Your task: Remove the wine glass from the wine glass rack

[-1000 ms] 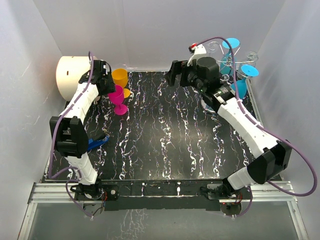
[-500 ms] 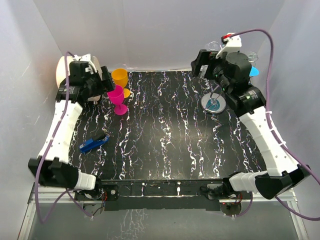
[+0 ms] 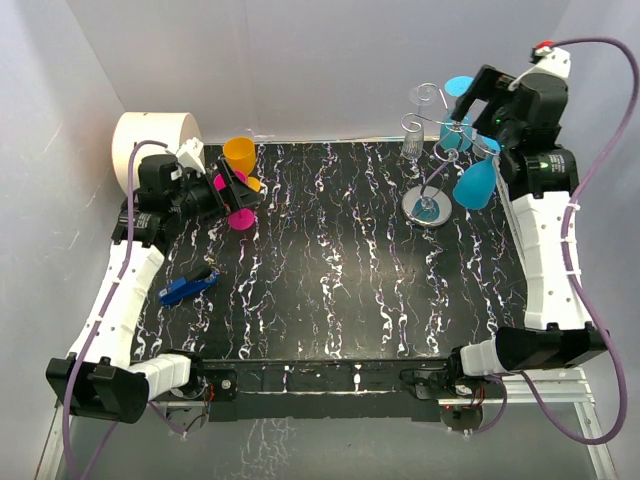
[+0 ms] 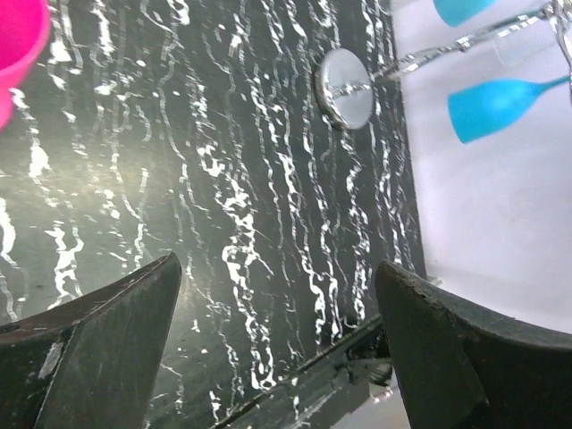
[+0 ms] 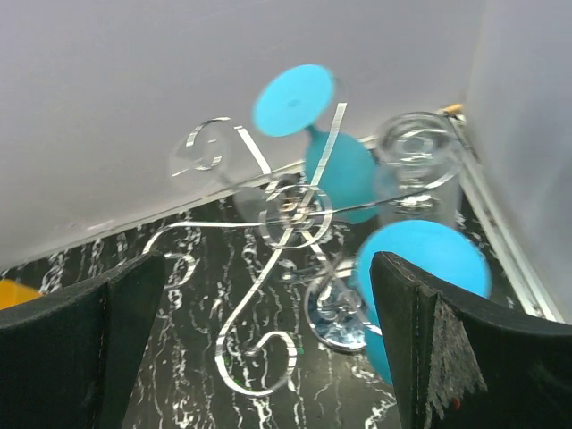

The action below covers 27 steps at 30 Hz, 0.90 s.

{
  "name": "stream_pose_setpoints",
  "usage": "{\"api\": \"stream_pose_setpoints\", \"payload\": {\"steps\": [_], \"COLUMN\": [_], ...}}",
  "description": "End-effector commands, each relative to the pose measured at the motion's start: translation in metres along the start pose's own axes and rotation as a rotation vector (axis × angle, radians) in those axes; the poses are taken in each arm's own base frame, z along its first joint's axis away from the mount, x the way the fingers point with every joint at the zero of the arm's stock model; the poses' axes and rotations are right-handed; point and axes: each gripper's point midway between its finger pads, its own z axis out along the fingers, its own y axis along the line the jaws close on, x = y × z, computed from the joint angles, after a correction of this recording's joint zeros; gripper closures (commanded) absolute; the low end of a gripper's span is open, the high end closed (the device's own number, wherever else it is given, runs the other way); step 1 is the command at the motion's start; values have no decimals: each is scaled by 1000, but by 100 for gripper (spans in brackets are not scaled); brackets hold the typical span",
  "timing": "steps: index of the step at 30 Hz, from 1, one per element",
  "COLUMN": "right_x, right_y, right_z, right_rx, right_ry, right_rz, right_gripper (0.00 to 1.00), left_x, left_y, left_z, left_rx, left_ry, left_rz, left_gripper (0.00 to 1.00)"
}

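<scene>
At the back right corner of the black marbled table (image 3: 330, 290), the wine glass rack (image 3: 427, 207) stands on its shiny disc base, its stem leaning up toward the corner. All the glasses hang upside down from its curled arms. One blue wine glass (image 5: 340, 174) sits near the hub with its foot up top, and a second blue wine glass (image 3: 475, 183) hangs on the wall side. A clear glass (image 3: 412, 140) hangs on the left arm, and another clear glass (image 5: 416, 156) hangs by the side wall. The right gripper (image 3: 482, 98) hovers high above the rack, fingers spread wide and holding nothing. From its wrist view the wire spirals lie across the glasses, and both walls crowd in close.

Over on the left, the left gripper (image 4: 277, 268) is spread wide too and empty, with only table between its fingers. It hovers well above a pink glass (image 3: 240, 217), with an orange cup (image 3: 240, 155) just behind. A white roll (image 3: 150, 145) stands at the far left edge, and a small blue tool (image 3: 187, 288) lies well apart, nearer the arm bases.
</scene>
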Motion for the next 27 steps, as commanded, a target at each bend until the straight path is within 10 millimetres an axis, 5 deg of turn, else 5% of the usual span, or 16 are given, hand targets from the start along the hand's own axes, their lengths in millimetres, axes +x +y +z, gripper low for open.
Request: {"api": "stream_pose_setpoints", "payload": {"steps": [1,9,15,20,27], "right_x": [-37,-38,-25,-3,12], "right_y": [-23,-85,-121,-130,-134], "right_z": [-18,-22,-24,-11,0], "right_rx": [33,127,128,29,-14], "right_ry": [-87,-93,-84,-33,-22], "right_rz": [77,207,332,439,508], "right_gripper": [2,2,13,24,26], "left_x": [12,39,48,52,57], "left_y": [-40,-61,-60,-59,-52], "left_z": [-8,-2,-8,-15,-18], "left_rx": [161,237,246,241,221], "left_ry": [15,90,125,123,124], "left_rz": [17,54,99,126,147], "left_gripper": [11,11,10,9,8]}}
